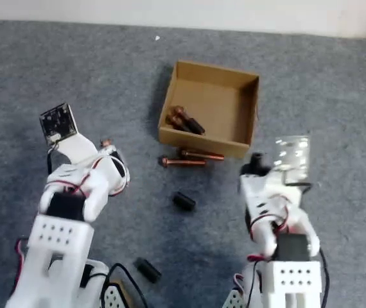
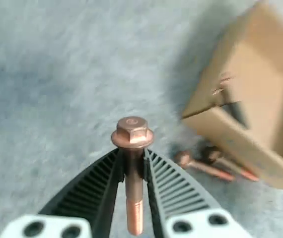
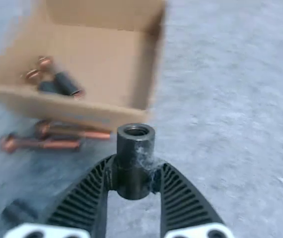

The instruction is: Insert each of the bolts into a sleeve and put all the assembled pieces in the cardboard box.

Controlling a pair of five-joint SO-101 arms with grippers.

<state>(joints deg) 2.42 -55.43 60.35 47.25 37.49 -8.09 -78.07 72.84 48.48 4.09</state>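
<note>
My left gripper is shut on a copper bolt, head pointing away from the wrist; the same bolt's head peeks out at the left arm in the high view. My right gripper is shut on a black sleeve held upright, its bore open; that sleeve sits right of the box's front. The cardboard box holds two assembled pieces. Two loose bolts lie on the carpet just in front of the box.
Two loose black sleeves lie on the grey carpet: one between the arms, another near the left arm's base. The box's open top faces up. Bare carpet stretches left of the box and right of the right arm.
</note>
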